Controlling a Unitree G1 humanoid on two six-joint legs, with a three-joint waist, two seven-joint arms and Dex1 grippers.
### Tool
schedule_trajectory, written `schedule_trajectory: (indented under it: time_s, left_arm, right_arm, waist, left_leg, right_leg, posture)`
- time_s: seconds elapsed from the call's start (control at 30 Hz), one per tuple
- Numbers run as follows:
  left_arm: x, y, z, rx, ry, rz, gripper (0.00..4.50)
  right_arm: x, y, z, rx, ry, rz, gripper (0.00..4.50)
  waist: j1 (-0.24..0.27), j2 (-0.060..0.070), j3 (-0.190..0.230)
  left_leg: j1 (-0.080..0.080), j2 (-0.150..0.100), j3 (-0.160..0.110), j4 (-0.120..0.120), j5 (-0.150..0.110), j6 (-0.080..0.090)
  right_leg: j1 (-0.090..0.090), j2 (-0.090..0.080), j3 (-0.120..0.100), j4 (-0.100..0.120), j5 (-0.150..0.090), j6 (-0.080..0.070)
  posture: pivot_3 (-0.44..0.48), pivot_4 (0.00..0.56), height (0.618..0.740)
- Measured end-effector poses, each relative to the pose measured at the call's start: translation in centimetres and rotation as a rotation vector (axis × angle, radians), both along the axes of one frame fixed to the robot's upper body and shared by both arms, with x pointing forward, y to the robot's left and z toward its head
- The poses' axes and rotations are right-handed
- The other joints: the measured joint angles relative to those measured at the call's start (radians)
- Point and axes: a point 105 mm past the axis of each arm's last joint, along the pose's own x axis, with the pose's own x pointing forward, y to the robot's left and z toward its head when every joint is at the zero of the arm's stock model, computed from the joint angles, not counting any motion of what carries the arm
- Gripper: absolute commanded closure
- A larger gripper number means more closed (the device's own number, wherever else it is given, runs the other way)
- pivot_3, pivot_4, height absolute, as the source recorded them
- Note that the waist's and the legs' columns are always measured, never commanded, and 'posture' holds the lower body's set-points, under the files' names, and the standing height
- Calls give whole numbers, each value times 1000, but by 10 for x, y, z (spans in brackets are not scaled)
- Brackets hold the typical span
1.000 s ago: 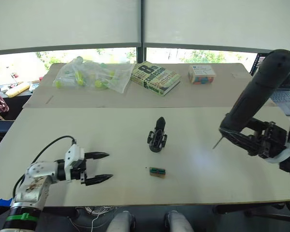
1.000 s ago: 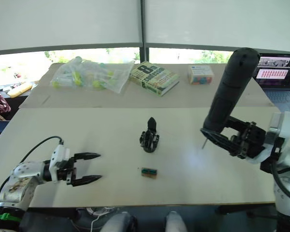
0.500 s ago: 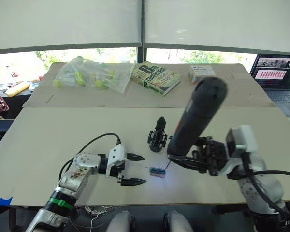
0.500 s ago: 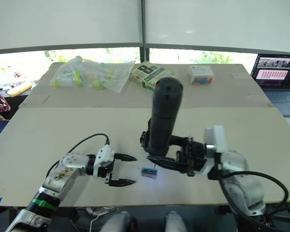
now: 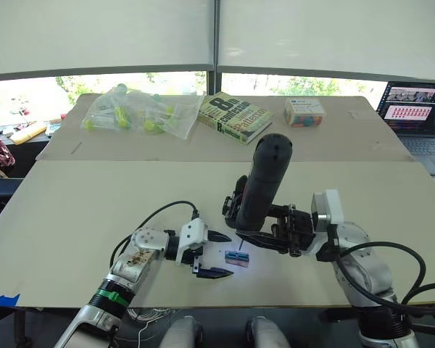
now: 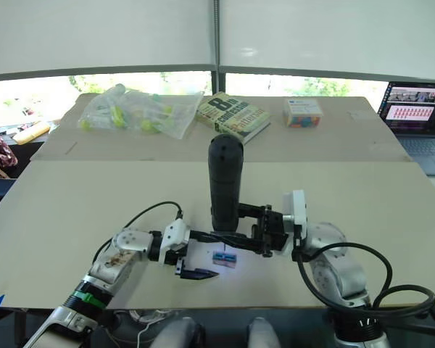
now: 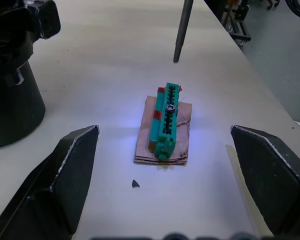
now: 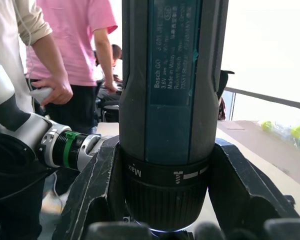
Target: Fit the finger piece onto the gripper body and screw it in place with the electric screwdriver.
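A: What's different from 1 second ago?

B: The right gripper point(image 5: 264, 235) has come in from the table's point(image 5: 72, 210) right side to the middle, carrying the screwdriver point(image 5: 264, 185). The left gripper point(image 5: 217, 254) has moved in from the left too.

A: Any containers?

B: A clear bag point(image 5: 134, 112) on the far table holds small yellow-green items. Beside it lie a book point(image 5: 235, 116) and a small box point(image 5: 303, 112).

A: How does the screwdriver stand?

B: Nearly upright, rounded end up and tilted slightly right, its thin bit point(image 7: 182, 30) down beside the green block point(image 7: 166, 120). The right gripper is clenched around it.

A: And the left one?

B: Its 2 fingers point(image 7: 65, 175) are spread wide, either side of the block, touching nothing. The gripper body point(image 5: 235, 205) stands just behind the screwdriver. I can't make out the finger piece.
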Motion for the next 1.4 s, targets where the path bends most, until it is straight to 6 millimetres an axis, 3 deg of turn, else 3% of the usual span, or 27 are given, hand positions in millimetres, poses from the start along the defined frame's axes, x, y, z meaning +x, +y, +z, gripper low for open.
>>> schedule_trajectory:
  time_s: [0.73, 1.4]
  left_arm:
    - [-1, -8, -3, 3, -51, -30, 52]
    - [0, -8, -4, 6, -41, -19, 52]
  right_arm:
    - [6, 4, -15, -22, 24, -7, 2595]
    - [8, 7, -12, -18, 19, -9, 2595]
  waist:
    - [2, 0, 0]
    - [1, 0, 0]
  left_leg:
    - [1, 0, 0, 2, 0, 0]
    - [1, 0, 0, 2, 0, 0]
  right_leg:
    - [1, 0, 0, 1, 0, 1]
    - [1, 0, 0, 1, 0, 1]
  posture:
    - [0, 150, 740]
    - [0, 150, 740]
